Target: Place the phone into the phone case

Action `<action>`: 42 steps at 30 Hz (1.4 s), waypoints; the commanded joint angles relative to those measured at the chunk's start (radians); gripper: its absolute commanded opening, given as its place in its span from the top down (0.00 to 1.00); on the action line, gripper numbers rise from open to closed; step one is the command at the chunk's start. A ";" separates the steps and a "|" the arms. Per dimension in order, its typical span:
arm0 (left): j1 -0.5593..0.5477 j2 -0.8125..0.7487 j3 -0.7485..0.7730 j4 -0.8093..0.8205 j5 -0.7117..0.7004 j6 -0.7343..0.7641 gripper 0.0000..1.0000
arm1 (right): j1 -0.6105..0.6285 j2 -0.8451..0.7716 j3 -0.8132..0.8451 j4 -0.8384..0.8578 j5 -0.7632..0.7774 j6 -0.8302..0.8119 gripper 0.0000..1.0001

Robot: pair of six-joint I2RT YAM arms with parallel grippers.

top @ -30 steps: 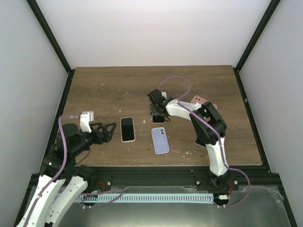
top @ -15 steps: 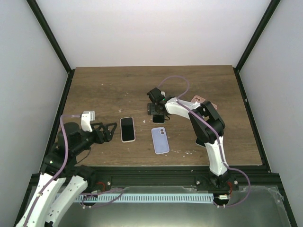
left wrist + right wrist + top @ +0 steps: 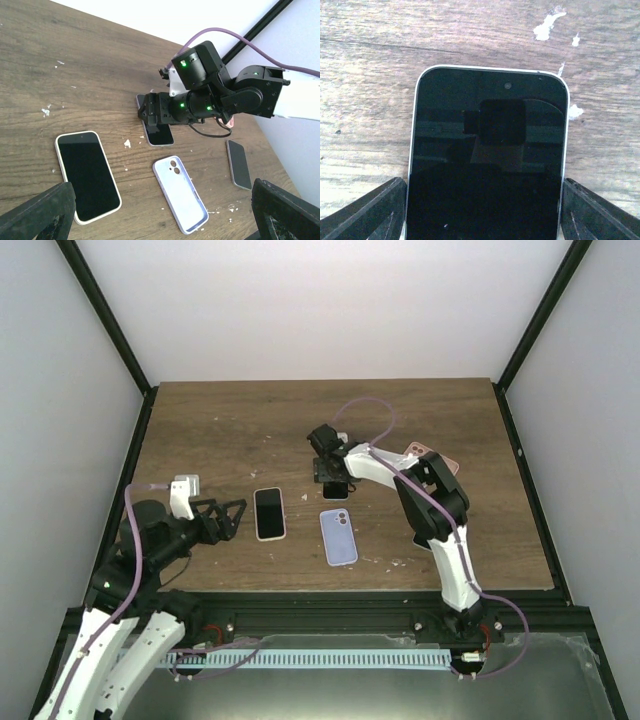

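Note:
An empty lilac phone case [image 3: 338, 537] lies open side up at the table's front middle; it also shows in the left wrist view [image 3: 180, 200]. Just behind it a dark phone [image 3: 336, 490] lies flat, screen up. My right gripper [image 3: 333, 480] is down over its far end, a finger against each long edge of the phone [image 3: 487, 165]. A white-edged phone [image 3: 268, 513] lies screen up left of the case. My left gripper [image 3: 235, 517] is open and empty, just left of that phone [image 3: 87, 175].
A pink phone or case [image 3: 428, 453] lies at the right behind my right arm. Another dark phone [image 3: 240, 164] lies right of the lilac case, partly under the arm. White flecks dot the wooden table [image 3: 220, 430].
My right wrist has shifted slightly left and back over the dark phone. The phones, the case and my left arm have stayed put.

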 commanded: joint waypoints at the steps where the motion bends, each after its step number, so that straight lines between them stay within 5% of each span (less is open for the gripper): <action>1: -0.002 -0.011 -0.008 0.016 0.008 0.005 0.02 | -0.010 0.081 0.034 -0.113 0.037 -0.017 0.19; 14: -0.003 0.018 -0.001 0.006 -0.004 -0.001 0.05 | -0.051 -0.116 -0.237 0.070 0.007 -0.096 0.21; 21: -0.003 0.146 -0.009 0.036 0.108 -0.009 0.13 | -0.084 -0.219 -0.392 0.114 0.021 -0.116 0.22; 30: -0.014 0.332 -0.096 0.193 0.276 -0.072 0.20 | -0.092 -0.307 -0.527 0.155 -0.019 -0.133 0.25; 42: -0.029 0.495 -0.167 0.347 0.321 -0.128 0.24 | -0.093 -0.439 -0.602 0.128 -0.061 -0.118 0.26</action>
